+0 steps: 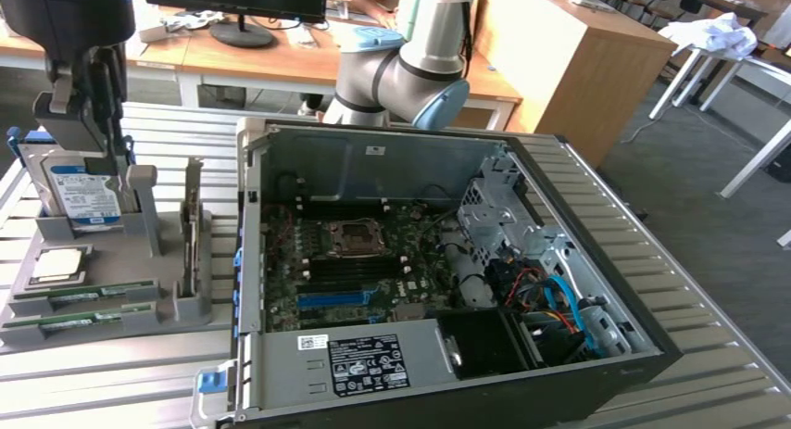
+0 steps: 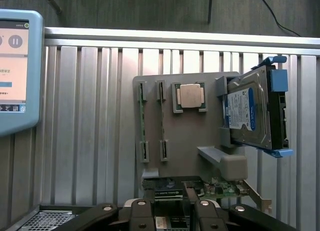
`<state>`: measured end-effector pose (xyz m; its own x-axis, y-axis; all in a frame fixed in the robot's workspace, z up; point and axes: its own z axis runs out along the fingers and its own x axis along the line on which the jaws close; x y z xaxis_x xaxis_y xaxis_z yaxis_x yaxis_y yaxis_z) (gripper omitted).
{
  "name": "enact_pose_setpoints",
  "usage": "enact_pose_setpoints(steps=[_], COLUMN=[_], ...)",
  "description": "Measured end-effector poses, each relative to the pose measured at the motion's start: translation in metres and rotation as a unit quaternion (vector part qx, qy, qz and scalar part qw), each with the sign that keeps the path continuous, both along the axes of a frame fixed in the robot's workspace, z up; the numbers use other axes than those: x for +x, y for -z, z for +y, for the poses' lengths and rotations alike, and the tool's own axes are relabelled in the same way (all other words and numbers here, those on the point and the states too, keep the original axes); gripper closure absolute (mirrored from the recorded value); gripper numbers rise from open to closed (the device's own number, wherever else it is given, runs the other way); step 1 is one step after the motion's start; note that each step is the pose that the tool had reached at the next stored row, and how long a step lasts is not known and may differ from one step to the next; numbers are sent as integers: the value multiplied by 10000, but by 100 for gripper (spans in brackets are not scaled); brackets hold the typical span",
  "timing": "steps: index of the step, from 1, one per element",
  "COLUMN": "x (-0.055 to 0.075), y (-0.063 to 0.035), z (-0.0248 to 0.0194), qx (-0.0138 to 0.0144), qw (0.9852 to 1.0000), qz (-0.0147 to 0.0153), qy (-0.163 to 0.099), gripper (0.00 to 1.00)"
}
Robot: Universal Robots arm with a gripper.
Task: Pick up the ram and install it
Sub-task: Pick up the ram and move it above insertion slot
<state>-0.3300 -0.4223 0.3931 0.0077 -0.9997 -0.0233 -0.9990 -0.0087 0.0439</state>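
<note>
where the exterior view looks down on the slatted metal table [image 1: 111, 373], the open computer case [image 1: 370, 156] sits in the middle with its motherboard [image 1: 309, 271] exposed, and the grey arm [image 1: 395, 77] stands behind it. at the exterior view's left lies a grey parts tray [image 1: 185, 309]. the gripper [image 1: 96, 132] hangs above the tray's far end, over the upright hard drive [image 1: 81, 193] with its blue-and-white label; how its claw stands is not clear from this side. the first ram stick [image 1: 93, 295] and the second ram stick [image 1: 81, 321] lie side by side in slots along the tray's near edge, both well apart from the gripper. the square silver processor [image 1: 59, 262] sits just beyond the first ram stick, and an expansion card [image 1: 192, 230] stands on edge on the side toward the case.

through the wrist view, the gripper [image 2: 172, 211] shows its dark fingers [image 2: 145, 218] spread apart, with nothing pinched between them. the parts tray [image 2: 190, 136] lies on the table [image 2: 90, 116] beyond them. both green sticks are seated edge-on in their holders: the first ram stick [image 2: 162, 122] beside the processor [image 2: 190, 96], the second ram stick [image 2: 141, 122] on its other side. the hard drive [image 2: 247, 111] stands at the tray's far side from the sticks, and the expansion card [image 2: 210, 188] is nearest the fingers. a blue-framed screen [image 2: 15, 66] stands off to one side.
</note>
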Motion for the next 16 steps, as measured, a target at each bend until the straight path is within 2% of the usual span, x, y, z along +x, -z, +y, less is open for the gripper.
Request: enact_pose_setpoints(steps=[5,16], x=[-21,-35], y=[7,37], z=[-15,-80], qx=[-1,-1], qw=[10000,10000], qz=[0,0], qy=[0,0], gripper=[64,64])
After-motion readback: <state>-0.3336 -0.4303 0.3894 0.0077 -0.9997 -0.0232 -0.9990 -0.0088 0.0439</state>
